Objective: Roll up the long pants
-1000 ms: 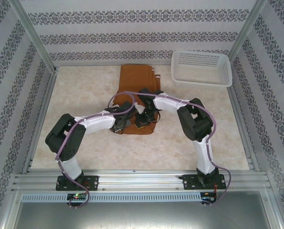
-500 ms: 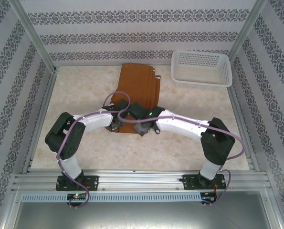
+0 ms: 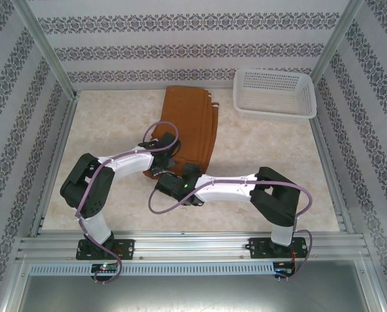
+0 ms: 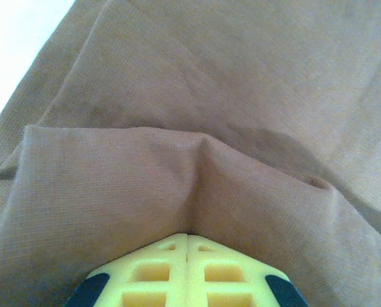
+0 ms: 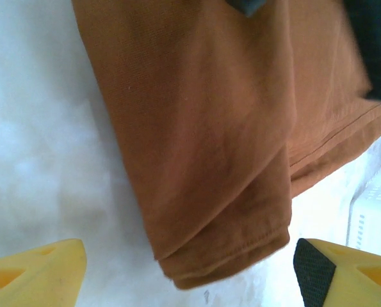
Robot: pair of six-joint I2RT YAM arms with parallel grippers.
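Right tool [image 5: 190, 261] has swung back off the cloth and sits low now, spread wide, gripping nothing, facing the near hem. Left tool [image 4: 187, 246] is pinched tight on a raised fold at the near left corner. The long pants [image 3: 192, 120] lie folded on the desk [image 3: 108, 123], far middle. Looks like the first turn is being set up.
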